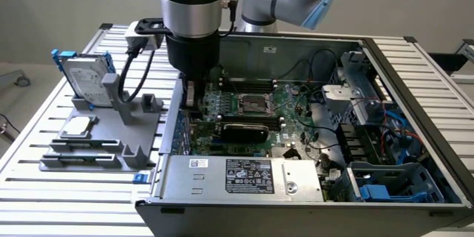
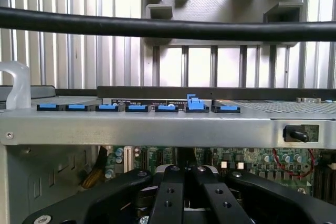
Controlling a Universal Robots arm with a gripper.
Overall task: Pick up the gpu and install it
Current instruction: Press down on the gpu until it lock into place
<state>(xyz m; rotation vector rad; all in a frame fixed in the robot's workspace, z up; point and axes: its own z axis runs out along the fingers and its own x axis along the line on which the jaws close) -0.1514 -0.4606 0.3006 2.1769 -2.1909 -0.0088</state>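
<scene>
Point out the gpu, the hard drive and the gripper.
gpu (image 1: 245, 132): exterior view, on its black shroud.
hard drive (image 1: 84, 79): exterior view, on its silver face.
gripper (image 2: 185, 174): wrist view, between the closed fingertips.

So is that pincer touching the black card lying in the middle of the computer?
Apart. In the exterior view the pincer stands by the case's wall on that view's left, with bare green board between it and the gpu.

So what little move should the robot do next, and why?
Probably lift straight up a little. The pincer is shut, low inside the computer case, close beside its wall, and the gpu already seems to sit on the green board, apart from it. Sideways moves might bump the wall.
</scene>
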